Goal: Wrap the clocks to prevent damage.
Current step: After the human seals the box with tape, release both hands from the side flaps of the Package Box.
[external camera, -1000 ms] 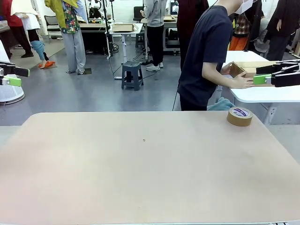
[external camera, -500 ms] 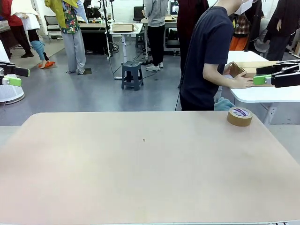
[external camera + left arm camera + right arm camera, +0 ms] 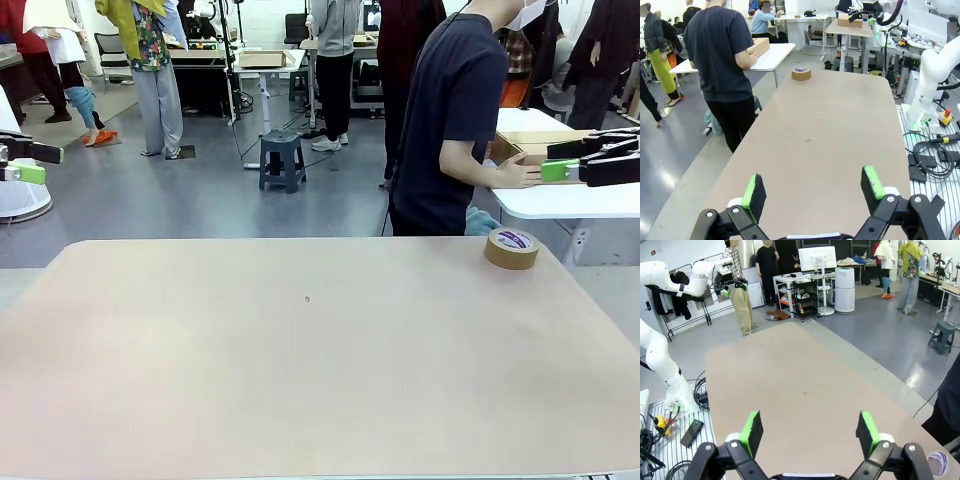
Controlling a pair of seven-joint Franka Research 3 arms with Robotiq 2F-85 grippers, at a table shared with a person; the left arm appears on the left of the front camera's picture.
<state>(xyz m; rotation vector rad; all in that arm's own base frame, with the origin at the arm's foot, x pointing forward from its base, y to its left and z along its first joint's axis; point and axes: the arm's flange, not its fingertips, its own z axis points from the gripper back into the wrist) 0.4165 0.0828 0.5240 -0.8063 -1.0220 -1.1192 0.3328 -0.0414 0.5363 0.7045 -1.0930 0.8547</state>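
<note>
Here, both arms are hanging raised at the table's (image 3: pixel 300 380) sides, the left gripper (image 3: pixel 812 187) and right gripper (image 3: pixel 810 432) both gaping wide and holding nothing, while farther off the tape roll (image 3: pixel 511 248) is lying flat, its label unreadable, and the person's hand (image 3: pixel 520 176) is resting against a carton (image 3: pixel 535 148) on another table
</note>
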